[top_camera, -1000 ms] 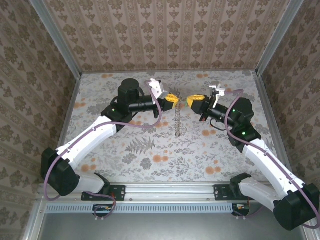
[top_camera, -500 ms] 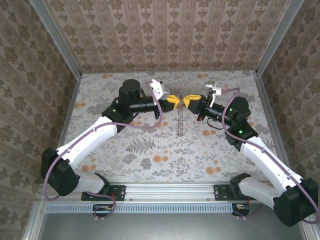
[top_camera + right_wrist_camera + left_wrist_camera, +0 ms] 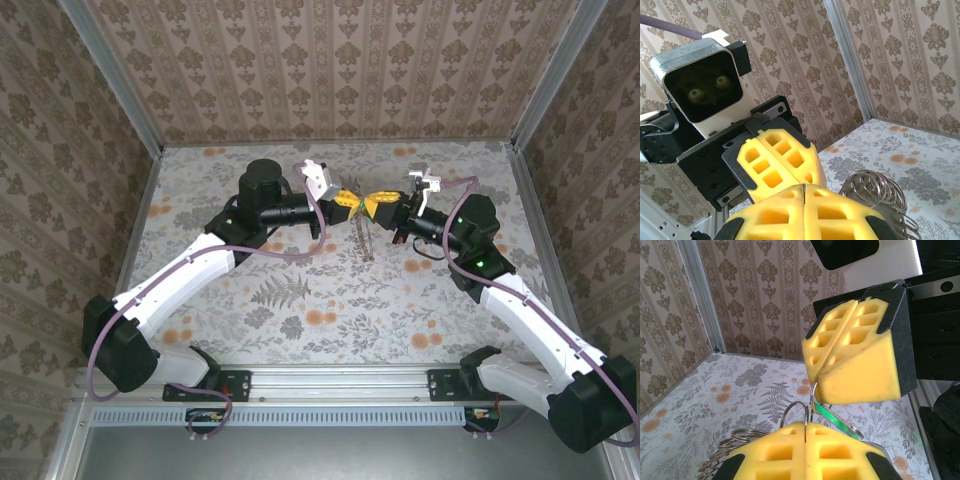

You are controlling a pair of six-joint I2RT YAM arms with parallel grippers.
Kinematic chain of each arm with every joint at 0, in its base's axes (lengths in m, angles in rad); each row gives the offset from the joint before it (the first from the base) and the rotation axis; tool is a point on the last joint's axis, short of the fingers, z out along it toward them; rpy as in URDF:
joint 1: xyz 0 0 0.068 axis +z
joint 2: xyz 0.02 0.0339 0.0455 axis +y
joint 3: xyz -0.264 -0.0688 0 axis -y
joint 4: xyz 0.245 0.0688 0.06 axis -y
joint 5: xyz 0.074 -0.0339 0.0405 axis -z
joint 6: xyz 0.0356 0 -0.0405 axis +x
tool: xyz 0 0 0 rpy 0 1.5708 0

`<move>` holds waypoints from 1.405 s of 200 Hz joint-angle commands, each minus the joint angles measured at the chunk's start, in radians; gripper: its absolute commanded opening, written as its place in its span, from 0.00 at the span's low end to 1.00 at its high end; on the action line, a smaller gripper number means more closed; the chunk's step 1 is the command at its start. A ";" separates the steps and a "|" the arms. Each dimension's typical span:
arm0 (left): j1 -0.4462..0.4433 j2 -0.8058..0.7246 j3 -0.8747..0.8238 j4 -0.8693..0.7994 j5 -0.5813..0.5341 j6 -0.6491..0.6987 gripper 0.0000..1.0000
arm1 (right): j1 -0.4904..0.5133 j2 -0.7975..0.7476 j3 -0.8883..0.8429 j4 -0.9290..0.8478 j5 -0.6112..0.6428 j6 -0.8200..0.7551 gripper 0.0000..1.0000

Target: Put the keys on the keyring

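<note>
As the left fingers (image 3: 809, 442) are clamped on the keyring (image 3: 794, 402) and the right fingers (image 3: 822, 382) on the green key (image 3: 834, 419), tips almost touching, threading is judged in hand; next, the key's head must be guided onto the ring wire.

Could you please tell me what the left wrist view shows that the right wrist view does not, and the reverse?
Left wrist view: the green key lying between the two hands, and a thin wire loop rising from the left hand. Right wrist view: the camera housing above the left hand's yellow pads. Shared: the left hand and the right hand, both shut and close together, a bunch of silver rings, and the floral table.
</note>
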 commanded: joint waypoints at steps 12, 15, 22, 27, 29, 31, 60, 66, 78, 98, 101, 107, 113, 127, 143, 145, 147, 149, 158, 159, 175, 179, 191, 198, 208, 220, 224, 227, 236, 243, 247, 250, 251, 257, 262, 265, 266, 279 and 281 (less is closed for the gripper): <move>-0.008 -0.026 0.038 0.028 0.003 0.015 0.00 | 0.007 0.006 0.013 0.016 -0.011 -0.009 0.00; -0.008 -0.026 0.038 0.029 0.003 0.017 0.00 | 0.007 0.006 0.012 0.017 -0.009 -0.008 0.00; -0.008 -0.026 0.038 0.029 0.003 0.017 0.00 | 0.008 0.009 0.012 0.016 -0.009 -0.008 0.00; -0.008 -0.027 0.038 0.029 0.002 0.016 0.00 | 0.008 0.010 0.014 0.015 -0.009 -0.008 0.00; -0.008 -0.026 0.039 0.029 0.000 0.017 0.00 | 0.007 0.011 0.014 0.014 -0.009 -0.009 0.00; -0.009 -0.026 0.040 0.029 0.000 0.017 0.00 | 0.007 0.012 0.014 0.014 -0.009 -0.009 0.00; -0.009 -0.029 0.037 0.023 -0.009 0.022 0.00 | 0.007 -0.001 0.006 -0.001 0.001 -0.022 0.00; -0.008 -0.031 0.035 0.023 -0.010 0.022 0.00 | 0.006 -0.010 0.004 -0.010 0.005 -0.029 0.00; -0.009 -0.033 0.034 0.022 -0.014 0.023 0.00 | 0.004 -0.032 0.001 -0.032 0.015 -0.042 0.00; -0.009 -0.036 0.031 0.019 -0.017 0.026 0.00 | -0.002 -0.074 -0.008 -0.058 0.032 -0.055 0.00; -0.009 -0.035 0.032 0.020 -0.017 0.027 0.00 | -0.004 -0.081 -0.009 -0.064 0.034 -0.057 0.00; -0.009 -0.035 0.031 0.019 -0.018 0.028 0.00 | -0.007 -0.093 -0.011 -0.073 0.037 -0.062 0.00; -0.008 -0.036 0.031 0.019 -0.019 0.028 0.00 | -0.009 -0.104 -0.013 -0.081 0.040 -0.064 0.00; -0.009 -0.036 0.031 0.019 -0.018 0.029 0.00 | -0.011 -0.123 -0.014 -0.099 0.043 -0.069 0.00; -0.008 -0.038 0.032 0.019 -0.019 0.031 0.00 | -0.013 -0.129 -0.013 -0.117 0.038 -0.076 0.00; -0.009 -0.038 0.032 0.019 -0.018 0.031 0.00 | -0.013 -0.129 -0.013 -0.119 0.036 -0.077 0.00; -0.009 -0.038 0.031 0.019 -0.018 0.031 0.00 | -0.013 -0.128 -0.013 -0.122 0.036 -0.078 0.00; -0.009 -0.039 0.030 0.019 -0.018 0.031 0.00 | -0.013 -0.129 -0.013 -0.124 0.035 -0.080 0.00; -0.009 -0.039 0.032 0.019 -0.019 0.031 0.00 | -0.013 -0.125 -0.013 -0.132 0.031 -0.084 0.00; -0.009 -0.039 0.032 0.019 -0.019 0.030 0.00 | -0.012 -0.125 -0.013 -0.132 0.031 -0.085 0.00; -0.008 -0.043 0.032 0.019 -0.017 0.030 0.00 | -0.013 -0.115 -0.015 -0.136 0.027 -0.091 0.00; -0.009 -0.043 0.031 0.019 -0.017 0.030 0.00 | -0.013 -0.112 -0.014 -0.136 0.025 -0.092 0.00; -0.009 -0.043 0.030 0.019 -0.016 0.029 0.00 | -0.013 -0.097 -0.012 -0.132 0.021 -0.093 0.00; -0.009 -0.044 0.031 0.019 -0.017 0.029 0.00 | -0.012 -0.087 -0.008 -0.127 0.016 -0.093 0.00; -0.008 -0.044 0.032 0.019 -0.015 0.028 0.00 | -0.012 -0.071 -0.002 -0.121 0.008 -0.090 0.00; -0.009 -0.042 0.031 0.020 -0.014 0.028 0.00 | -0.011 -0.053 0.005 -0.109 -0.002 -0.087 0.00; -0.008 -0.042 0.032 0.019 -0.014 0.028 0.00 | -0.012 -0.048 0.007 -0.105 -0.004 -0.087 0.00; -0.008 -0.043 0.032 0.019 -0.013 0.028 0.00 | -0.011 -0.044 0.009 -0.103 -0.006 -0.086 0.00; -0.009 -0.042 0.029 0.019 -0.014 0.028 0.00 | -0.010 -0.034 0.013 -0.095 -0.011 -0.083 0.00; -0.010 -0.043 0.030 0.018 -0.013 0.028 0.00 | -0.011 -0.027 0.018 -0.090 -0.014 -0.081 0.00; -0.011 -0.043 0.030 0.019 -0.013 0.027 0.00 | -0.012 -0.024 0.019 -0.088 -0.017 -0.080 0.00; -0.010 -0.042 0.030 0.019 -0.013 0.028 0.00 | -0.012 -0.022 0.020 -0.087 -0.019 -0.080 0.00; -0.010 -0.041 0.030 0.019 -0.013 0.028 0.00 | -0.012 -0.022 0.022 -0.086 -0.019 -0.079 0.00; -0.010 -0.042 0.031 0.018 -0.013 0.028 0.00 | -0.011 -0.018 0.024 -0.082 -0.021 -0.078 0.00; -0.010 -0.040 0.031 0.019 -0.013 0.028 0.00 | -0.011 -0.016 0.024 -0.080 -0.022 -0.077 0.00; -0.009 -0.039 0.031 0.019 -0.013 0.027 0.00 | -0.012 -0.014 0.026 -0.078 -0.023 -0.076 0.00; -0.010 -0.040 0.032 0.019 -0.012 0.027 0.00 | -0.011 -0.014 0.026 -0.078 -0.023 -0.075 0.00; -0.010 -0.037 0.032 0.019 -0.011 0.028 0.00 | -0.011 -0.012 0.027 -0.074 -0.022 -0.075 0.00; -0.011 -0.036 0.031 0.020 -0.011 0.028 0.00 | -0.012 -0.012 0.027 -0.072 -0.021 -0.074 0.00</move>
